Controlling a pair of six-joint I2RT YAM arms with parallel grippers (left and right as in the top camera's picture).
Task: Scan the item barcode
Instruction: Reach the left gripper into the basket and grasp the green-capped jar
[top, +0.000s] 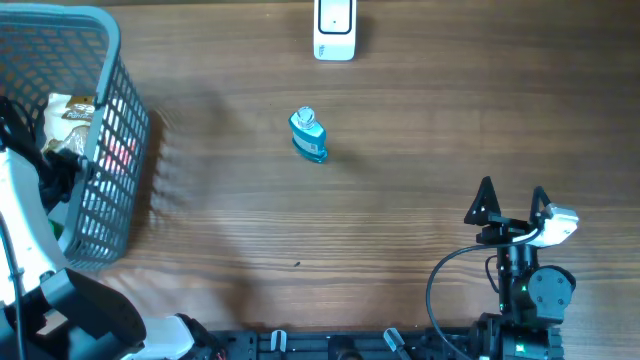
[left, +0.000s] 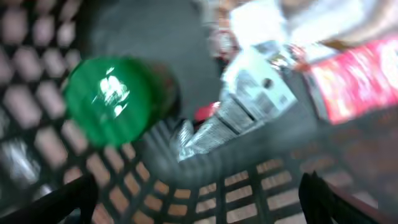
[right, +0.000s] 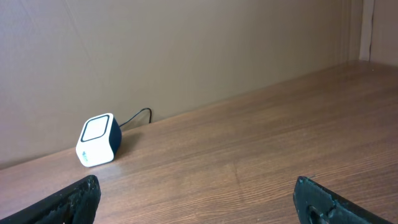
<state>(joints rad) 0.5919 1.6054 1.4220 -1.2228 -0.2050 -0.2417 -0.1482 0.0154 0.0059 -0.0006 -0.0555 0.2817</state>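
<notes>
We record one white scanner at the far edge of the table. One blue bottle sits on open wood on the near side of it, apart from both arms. One mesh basket at left holds a green lid, a silver packet and a red packet, all blurred. Left gripper: above the basket, fingers spread wide, grasping nothing. Right gripper: released, over bare wood.
</notes>
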